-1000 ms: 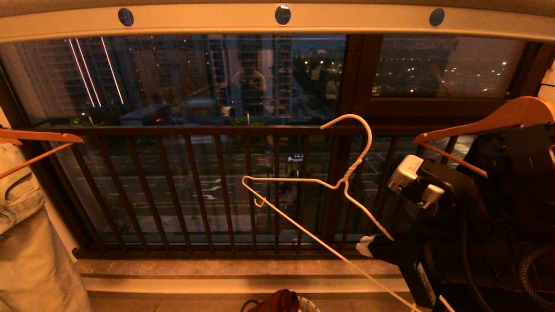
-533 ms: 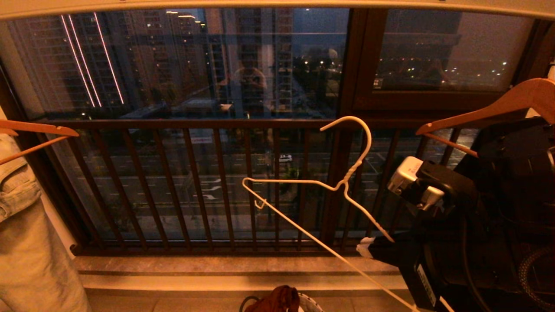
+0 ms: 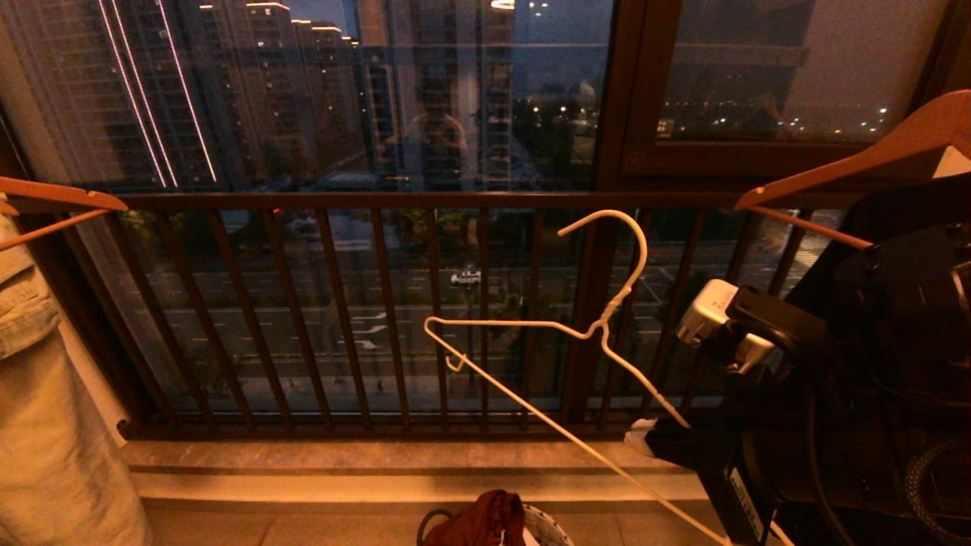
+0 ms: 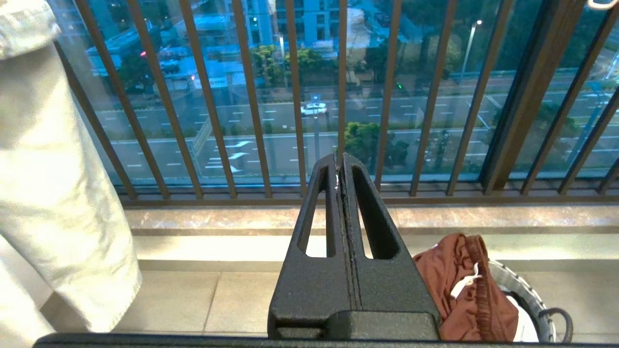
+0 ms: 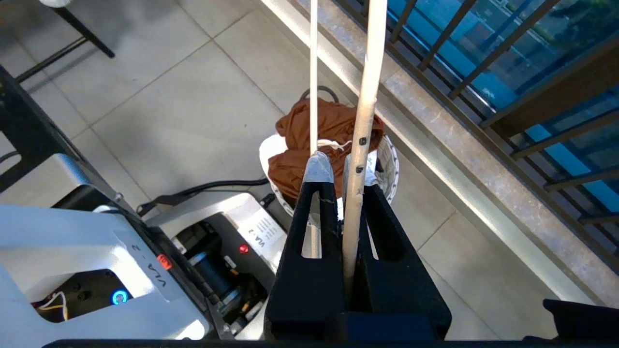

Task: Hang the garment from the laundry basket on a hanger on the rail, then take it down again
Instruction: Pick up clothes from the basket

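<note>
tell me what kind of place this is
Most likely a high-rise apartment's enclosed laundry balcony: a barred railing before windows over a street far below, jeans on a wooden hanger, and a laundry basket on the tiled floor.

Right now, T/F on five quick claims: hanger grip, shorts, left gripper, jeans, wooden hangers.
1. The right gripper is shut on the white wire hanger. True.
2. The rust-brown shorts already hang on the wire hanger. False: they lie bunched in the laundry basket on the floor; the hanger is bare.
3. The left gripper is shut and holds nothing. True.
4. The light jeans lie in the basket with the shorts. False: they hang at the robot's far left, off a wooden hanger.
5. Only one wooden hanger is in view. False: a second wooden hanger shows at the right, carrying a black garment.
</note>
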Tool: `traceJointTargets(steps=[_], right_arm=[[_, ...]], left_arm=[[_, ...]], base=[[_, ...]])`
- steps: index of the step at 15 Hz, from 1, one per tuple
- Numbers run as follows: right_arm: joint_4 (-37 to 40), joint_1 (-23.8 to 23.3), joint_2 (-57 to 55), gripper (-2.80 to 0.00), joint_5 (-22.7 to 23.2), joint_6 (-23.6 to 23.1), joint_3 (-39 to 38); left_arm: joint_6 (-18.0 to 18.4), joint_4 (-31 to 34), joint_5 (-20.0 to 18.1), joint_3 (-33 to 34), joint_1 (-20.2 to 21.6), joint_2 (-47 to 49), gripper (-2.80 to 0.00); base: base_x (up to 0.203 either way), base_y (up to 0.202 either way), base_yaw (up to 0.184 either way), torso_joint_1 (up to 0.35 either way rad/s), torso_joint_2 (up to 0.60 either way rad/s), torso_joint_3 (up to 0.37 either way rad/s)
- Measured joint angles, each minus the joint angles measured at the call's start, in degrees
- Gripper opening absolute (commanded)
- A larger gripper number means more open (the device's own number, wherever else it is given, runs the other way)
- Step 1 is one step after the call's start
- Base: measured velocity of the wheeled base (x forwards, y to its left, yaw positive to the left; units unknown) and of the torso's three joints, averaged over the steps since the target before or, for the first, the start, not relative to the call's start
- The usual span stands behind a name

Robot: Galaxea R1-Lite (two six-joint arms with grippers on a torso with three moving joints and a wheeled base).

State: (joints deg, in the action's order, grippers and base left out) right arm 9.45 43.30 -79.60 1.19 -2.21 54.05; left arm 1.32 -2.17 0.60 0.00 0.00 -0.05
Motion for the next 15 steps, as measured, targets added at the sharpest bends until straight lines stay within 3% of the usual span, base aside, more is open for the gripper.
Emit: traceJointTargets(steps=[6,15], right_arm=[[-0.1,0.0,0.1,-2.80,-0.2,-0.1,-0.6],[0.0,-0.1,1.0,-2.80,-0.9,-0.1,-1.5]], left_arm=[[0.0,0.0,0.0,0.0,0.0,0.0,-2.80],[0.0,0.0,0.0,0.0,0.0,0.0,-2.80]], base=[[0.000,0.000,0.000,-0.172,0.39,0.216],[0.000,0.000,0.000,-0.223,0.54,0.309]])
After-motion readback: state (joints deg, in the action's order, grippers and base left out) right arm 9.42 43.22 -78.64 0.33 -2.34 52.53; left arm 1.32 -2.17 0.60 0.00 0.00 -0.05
